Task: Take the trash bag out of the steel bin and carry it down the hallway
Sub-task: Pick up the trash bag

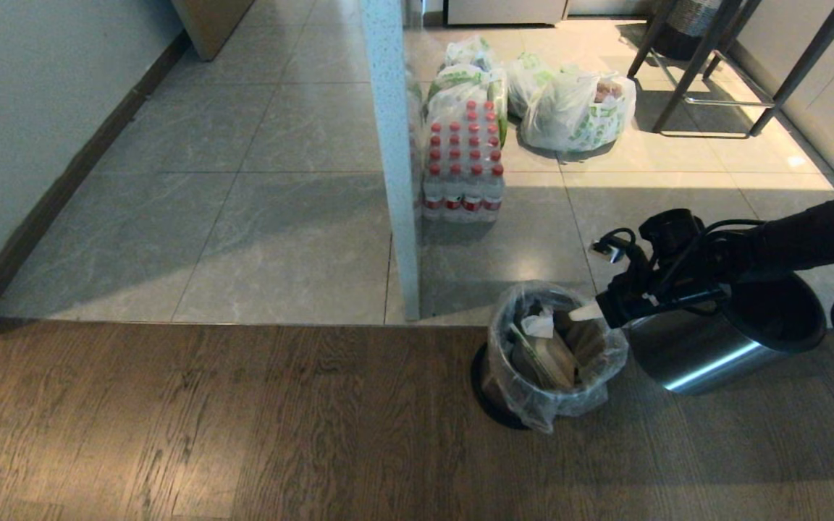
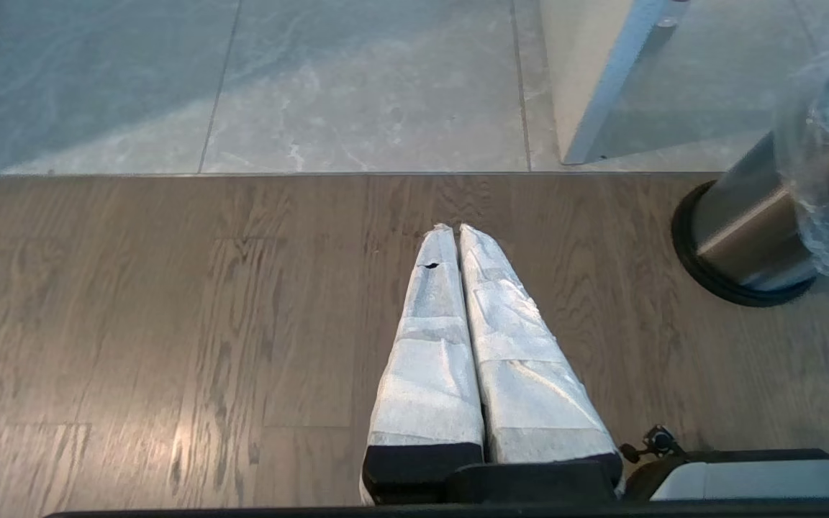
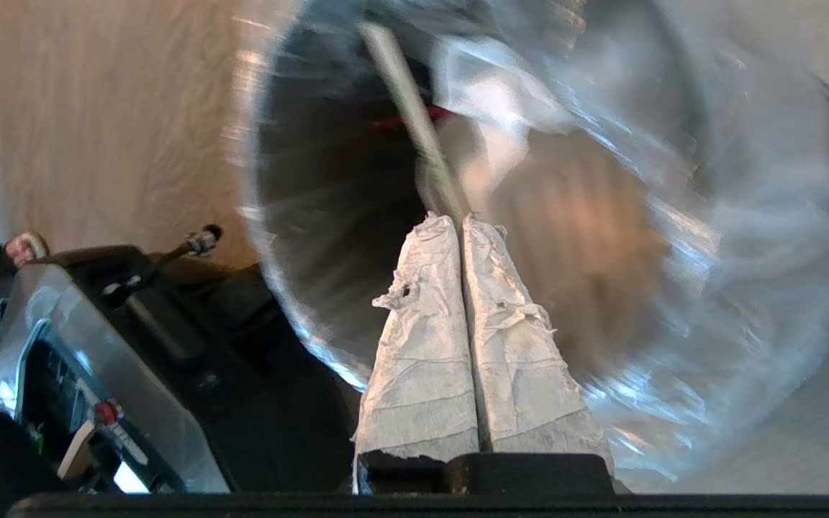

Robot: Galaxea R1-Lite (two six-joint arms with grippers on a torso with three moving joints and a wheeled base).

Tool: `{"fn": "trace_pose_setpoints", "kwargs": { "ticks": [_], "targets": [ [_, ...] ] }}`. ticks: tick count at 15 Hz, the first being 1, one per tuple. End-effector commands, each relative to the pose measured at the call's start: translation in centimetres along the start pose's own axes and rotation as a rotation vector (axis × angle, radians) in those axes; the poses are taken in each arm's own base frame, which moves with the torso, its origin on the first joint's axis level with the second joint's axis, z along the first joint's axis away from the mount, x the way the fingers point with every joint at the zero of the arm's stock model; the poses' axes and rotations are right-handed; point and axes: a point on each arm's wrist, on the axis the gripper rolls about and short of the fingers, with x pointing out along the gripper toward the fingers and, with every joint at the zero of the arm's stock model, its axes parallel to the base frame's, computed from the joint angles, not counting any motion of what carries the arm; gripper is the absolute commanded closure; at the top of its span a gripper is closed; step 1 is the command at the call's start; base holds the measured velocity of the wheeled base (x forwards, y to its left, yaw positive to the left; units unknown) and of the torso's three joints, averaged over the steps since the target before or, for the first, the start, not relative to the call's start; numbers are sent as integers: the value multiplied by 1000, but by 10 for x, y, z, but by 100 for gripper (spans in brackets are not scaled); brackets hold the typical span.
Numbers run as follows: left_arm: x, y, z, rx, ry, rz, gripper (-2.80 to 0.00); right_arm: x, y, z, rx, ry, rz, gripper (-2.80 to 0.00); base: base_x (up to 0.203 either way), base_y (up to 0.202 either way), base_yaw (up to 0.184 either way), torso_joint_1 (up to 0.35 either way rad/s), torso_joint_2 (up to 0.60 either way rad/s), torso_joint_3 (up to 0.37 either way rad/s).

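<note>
The trash bag (image 1: 551, 351), clear plastic with brown cardboard and paper scraps inside, lines the steel bin (image 2: 745, 223), which stands on the wood floor on a black base ring (image 1: 486, 394). My right gripper (image 1: 589, 312) reaches in from the right to the bag's near rim. In the right wrist view this gripper (image 3: 458, 216) is shut at the bag's mouth (image 3: 673, 180), and the pale edge of a cardboard scrap in the bin shows beyond its tips. The left gripper (image 2: 455, 229) hangs shut and empty over the wood floor, left of the bin. The hallway (image 1: 279, 202) of grey tiles lies beyond the wood.
A second steel container with a black rim (image 1: 721, 347) sits under my right arm. A white pillar (image 1: 395, 159) stands just behind the bin. Behind it are a pack of water bottles (image 1: 464, 163), white grocery bags (image 1: 576, 108) and dark table legs (image 1: 706, 65).
</note>
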Motion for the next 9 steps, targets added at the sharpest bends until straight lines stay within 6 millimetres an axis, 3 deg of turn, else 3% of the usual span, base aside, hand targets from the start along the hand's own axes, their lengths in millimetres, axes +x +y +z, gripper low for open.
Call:
{"fn": "trace_pose_setpoints", "kwargs": {
  "ticks": [1,3,9],
  "targets": [
    [0,0,0,0,2,1,0,-7,-3,1,1,-10,-12,0,0,0,0,0,0,0],
    [0,0,0,0,2,1,0,-15,-17,-5,26,-18,-42,0,0,0,0,0,0,0],
    [0,0,0,1,2,1,0,-12,-47,-12,42,-43,-98,0,0,0,0,0,0,0]
  ]
}}
